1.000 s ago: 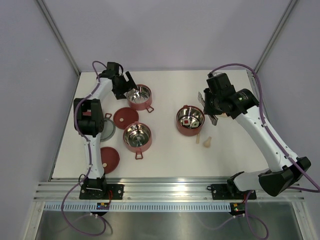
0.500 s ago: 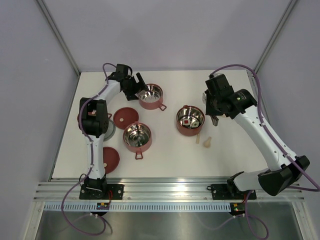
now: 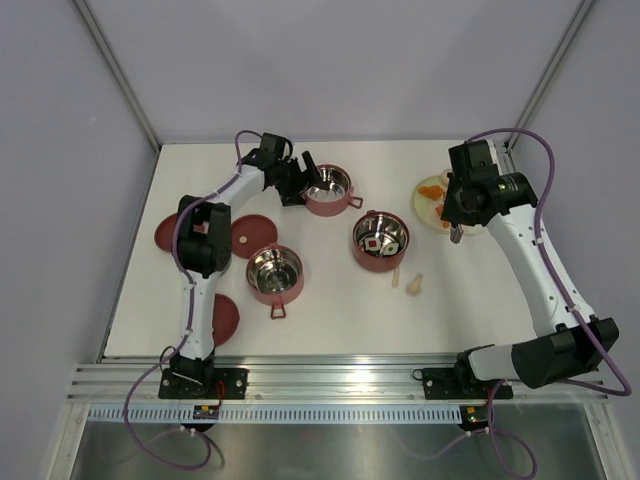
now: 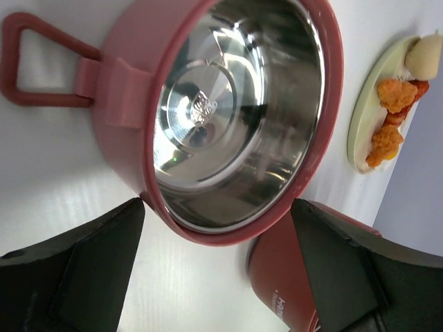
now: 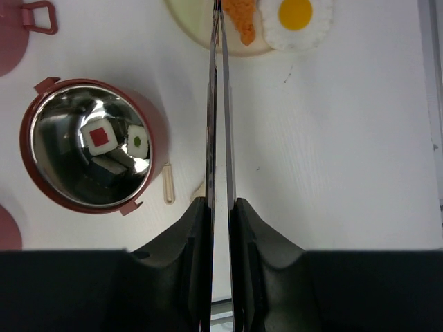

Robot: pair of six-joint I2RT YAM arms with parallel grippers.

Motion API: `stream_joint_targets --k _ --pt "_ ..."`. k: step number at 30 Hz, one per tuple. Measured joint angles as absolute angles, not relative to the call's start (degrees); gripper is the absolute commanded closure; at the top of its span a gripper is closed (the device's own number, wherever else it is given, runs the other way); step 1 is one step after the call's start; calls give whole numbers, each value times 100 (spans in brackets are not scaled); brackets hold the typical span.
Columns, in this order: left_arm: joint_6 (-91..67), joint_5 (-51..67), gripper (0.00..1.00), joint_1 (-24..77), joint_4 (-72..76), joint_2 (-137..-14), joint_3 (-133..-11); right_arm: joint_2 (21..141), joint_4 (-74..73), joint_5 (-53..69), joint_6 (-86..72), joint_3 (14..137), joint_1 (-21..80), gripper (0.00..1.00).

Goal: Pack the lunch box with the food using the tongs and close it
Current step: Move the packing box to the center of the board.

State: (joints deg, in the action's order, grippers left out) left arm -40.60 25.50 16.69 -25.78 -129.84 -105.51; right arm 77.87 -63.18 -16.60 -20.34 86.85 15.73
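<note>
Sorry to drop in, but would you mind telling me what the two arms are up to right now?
They are packing a tiffin lunch box. The right claw is shut on the tongs, whose tips reach over the cream plate of food. The left claw is open around an empty red bowl at the back of the table. Another bowl already holds a few pieces, a third bowl is empty, and the lids lie loose on the left.
</note>
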Motion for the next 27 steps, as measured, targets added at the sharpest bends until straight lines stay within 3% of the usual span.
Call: stream_joint_targets --k 10,27 --pt "-4021 2768 9 2373 -2648 -13395 -11039 7876 -6114 -1347 -2062 8283 838 74" --pt "-3170 2237 9 2274 -3509 -12853 -11244 8060 -5535 -843 -2128 7758 357 73"
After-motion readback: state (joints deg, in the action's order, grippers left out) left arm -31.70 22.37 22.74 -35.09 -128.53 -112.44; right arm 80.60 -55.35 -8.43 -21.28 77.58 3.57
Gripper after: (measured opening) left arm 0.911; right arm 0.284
